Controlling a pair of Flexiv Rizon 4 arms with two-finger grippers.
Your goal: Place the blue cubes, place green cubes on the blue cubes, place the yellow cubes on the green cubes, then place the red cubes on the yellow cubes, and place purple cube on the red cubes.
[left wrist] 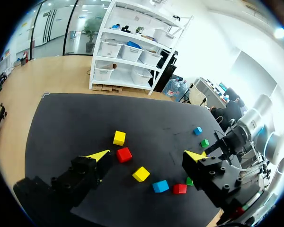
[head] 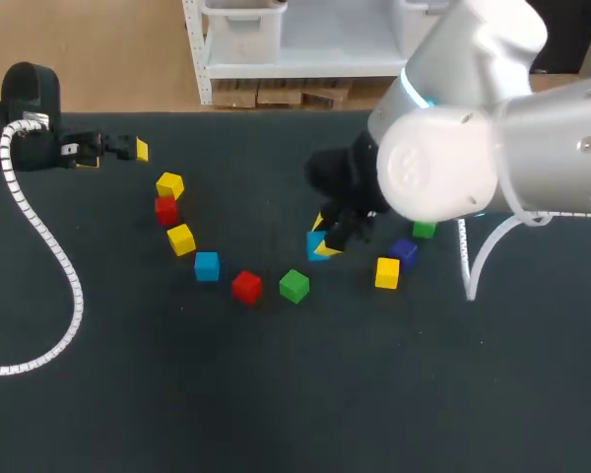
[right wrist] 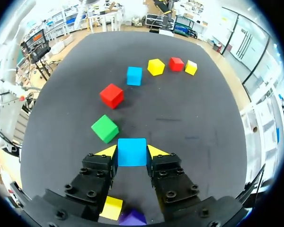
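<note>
My right gripper (head: 327, 236) is shut on a blue cube (right wrist: 132, 152), low over the middle of the dark table, with one yellow-tipped finger on each side of it. Just ahead of it lie a green cube (right wrist: 104, 128) and a red cube (right wrist: 111, 95). Farther off are a second blue cube (head: 207, 265), two yellow cubes (head: 180, 238) (head: 169, 184) and a red cube (head: 165, 209). Behind the right gripper sit a yellow cube (head: 387, 272), the purple cube (head: 405, 251) and a green cube (head: 424, 229). At the far left, my left gripper (left wrist: 146, 155) is open and empty.
The loose cubes form an arc across the table's middle (head: 294, 285). A white coiled cable (head: 69, 276) trails over the table's left part. The big right arm (head: 473, 148) hangs over the right half. The near part of the table (head: 295, 414) is bare.
</note>
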